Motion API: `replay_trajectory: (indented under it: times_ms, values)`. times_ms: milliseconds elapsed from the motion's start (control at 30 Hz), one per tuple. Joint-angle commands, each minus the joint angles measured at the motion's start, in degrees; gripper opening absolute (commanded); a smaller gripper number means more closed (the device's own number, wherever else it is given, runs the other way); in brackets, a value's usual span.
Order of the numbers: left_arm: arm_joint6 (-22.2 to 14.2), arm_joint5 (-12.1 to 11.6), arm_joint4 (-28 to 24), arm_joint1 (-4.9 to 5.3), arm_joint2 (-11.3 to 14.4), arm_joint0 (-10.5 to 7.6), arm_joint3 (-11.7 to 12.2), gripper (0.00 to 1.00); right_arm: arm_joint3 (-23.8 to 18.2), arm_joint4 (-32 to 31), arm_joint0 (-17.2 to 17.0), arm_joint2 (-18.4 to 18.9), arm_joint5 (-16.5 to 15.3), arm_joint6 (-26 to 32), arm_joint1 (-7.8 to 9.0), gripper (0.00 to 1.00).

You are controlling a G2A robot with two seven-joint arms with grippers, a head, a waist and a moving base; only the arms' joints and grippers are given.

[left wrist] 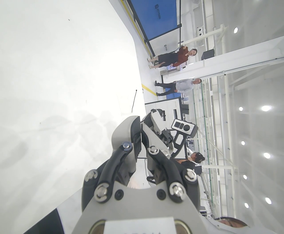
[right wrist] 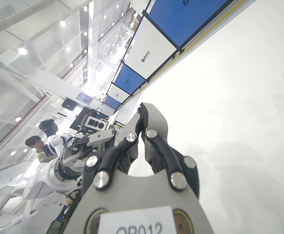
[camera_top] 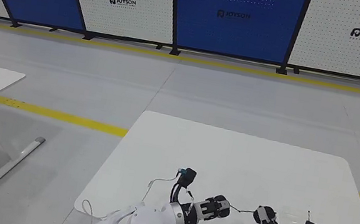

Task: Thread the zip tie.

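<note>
A white table [camera_top: 244, 159] stands on a pale grey floor crossed by a yellow line [camera_top: 56, 115]. Blue and white partition panels [camera_top: 237, 13] wall off the far side of the room. Well above the table's near edge, the left pincer [camera_top: 225, 207] and right pincer [camera_top: 258, 213] point tip to tip, both clenched. The zip tie [camera_top: 242, 211], a thin dark strand, spans the gap between them. A second tie [left wrist: 134, 100] lies loose beyond the right pincer.
</note>
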Motion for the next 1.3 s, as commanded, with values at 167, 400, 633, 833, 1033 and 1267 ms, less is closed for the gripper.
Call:
replay_trajectory:
  times_ms: [167,400,633,833,1033,1267]
  values:
    - [0.00,0.00,0.00,0.00,0.00,0.00,0.00,0.00,-0.19,-0.64,-0.67,0.17,-0.32,-0.41,-0.27,0.00]
    - [0.00,0.00,0.00,0.00,0.00,0.00,0.00,0.00,-0.59,-0.57,-1.47,0.74,-1.09,-0.78,-0.50,0.00]
    - [0.00,0.00,0.00,0.00,0.00,0.00,0.00,0.00,-0.43,-1.11,-1.07,0.48,-0.30,-0.21,-0.82,0.00]
    - [0.00,0.00,0.00,0.00,0.00,0.00,0.00,0.00,-0.36,-1.27,-0.86,0.46,-0.21,0.22,-1.05,0.00]
    - [0.00,0.00,0.00,0.00,0.00,0.00,0.00,0.00,-0.36,-0.95,-0.63,0.24,0.18,0.78,-1.33,0.00]
    - [0.30,-0.66,0.21,-0.04,0.15,0.03,0.06,0.00,-0.06,0.20,-0.37,0.12,0.08,1.09,-1.66,0.00]
